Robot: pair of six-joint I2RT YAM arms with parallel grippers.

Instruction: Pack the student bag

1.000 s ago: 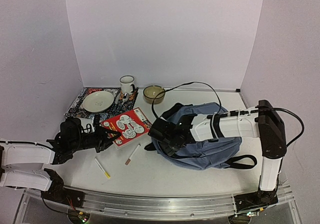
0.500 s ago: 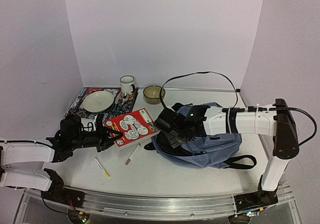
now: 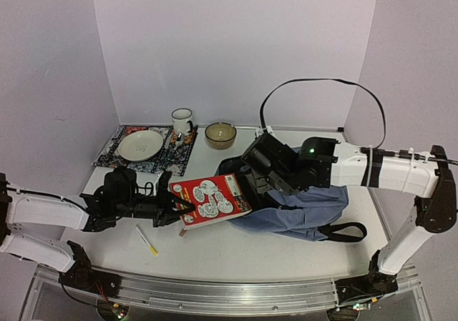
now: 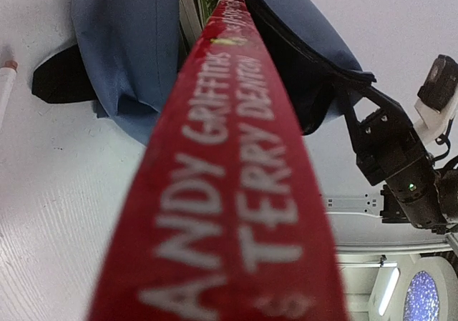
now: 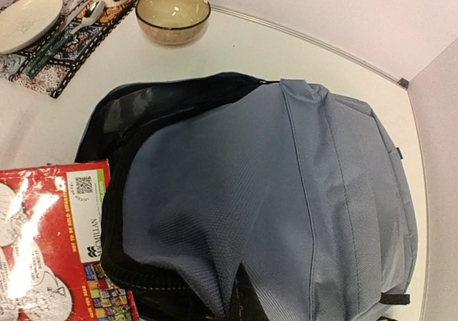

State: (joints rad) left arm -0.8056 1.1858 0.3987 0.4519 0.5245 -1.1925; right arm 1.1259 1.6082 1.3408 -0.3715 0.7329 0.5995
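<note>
The student bag [image 3: 308,208], grey-blue with black trim, lies right of centre. My right gripper [image 3: 260,174] is shut on a fold of its top fabric [image 5: 215,264] and holds the mouth lifted open toward the left. My left gripper [image 3: 174,209] is shut on the near edge of a red book [image 3: 215,199] and holds it level above the table. In the left wrist view the book's red spine [image 4: 229,192] fills the frame and hides my fingers. Its far end reaches the bag's dark opening [image 4: 286,56]. In the right wrist view the book's corner [image 5: 64,221] is at the mouth's black edge.
A white marker with a yellow tip [image 3: 147,240] lies near the front, and another pen [image 3: 183,230] pokes out under the book. At the back a patterned placemat [image 3: 114,139] carries a plate [image 3: 140,145]; a mug [image 3: 182,121] and a bowl [image 3: 220,134] stand nearby. A black strap [image 3: 343,229] trails right.
My right gripper closed on the bag's fabric and lifted it, opening the mouth. My left arm carried the book right to the opening.
</note>
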